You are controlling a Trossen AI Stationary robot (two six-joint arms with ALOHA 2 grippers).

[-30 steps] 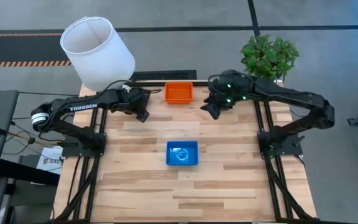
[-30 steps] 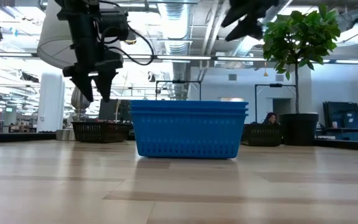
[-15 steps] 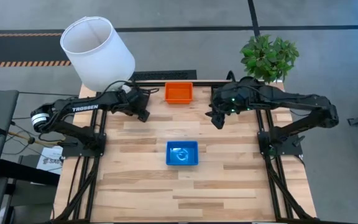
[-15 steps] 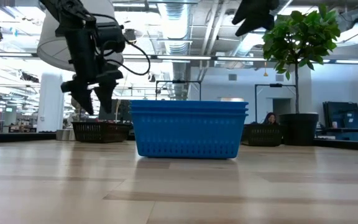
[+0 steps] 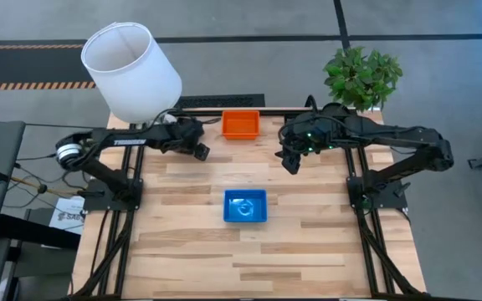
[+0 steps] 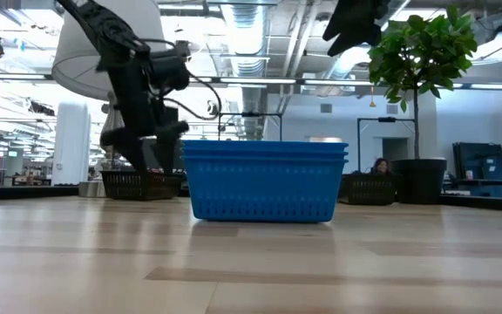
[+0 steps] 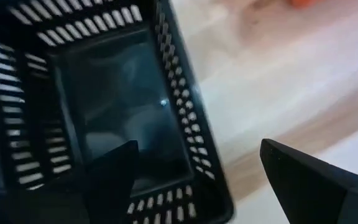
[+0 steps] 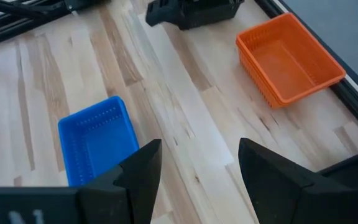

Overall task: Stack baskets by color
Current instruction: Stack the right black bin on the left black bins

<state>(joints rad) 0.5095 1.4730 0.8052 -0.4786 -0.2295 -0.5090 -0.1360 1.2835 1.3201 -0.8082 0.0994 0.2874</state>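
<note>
A black mesh basket (image 7: 104, 106) (image 6: 142, 185) stands on the table at the far left, seen low behind my left arm. My left gripper (image 7: 197, 144) hangs open just above it (image 5: 199, 152), one finger over the inside and one outside its wall (image 7: 188, 118). I see no touch. An orange basket (image 5: 241, 124) rests at the far edge's middle. Nested blue baskets (image 5: 245, 206) sit at mid-table, their rims stacked (image 6: 264, 153). My right gripper (image 5: 291, 160) is open, high above the table (image 8: 199, 144), right of the orange basket (image 8: 288, 59).
A white lampshade (image 5: 132, 71) lies beyond the table's far left corner. A potted plant (image 5: 362, 75) stands beyond the far right corner. Bare wood stretches between the blue baskets (image 8: 98, 140) and the table's near edge.
My left gripper has sunk toward the black basket and shifted a little toward the table's right edge, staying open. My right gripper has drifted slightly toward the near edge and rolled a little. No basket has moved.
</note>
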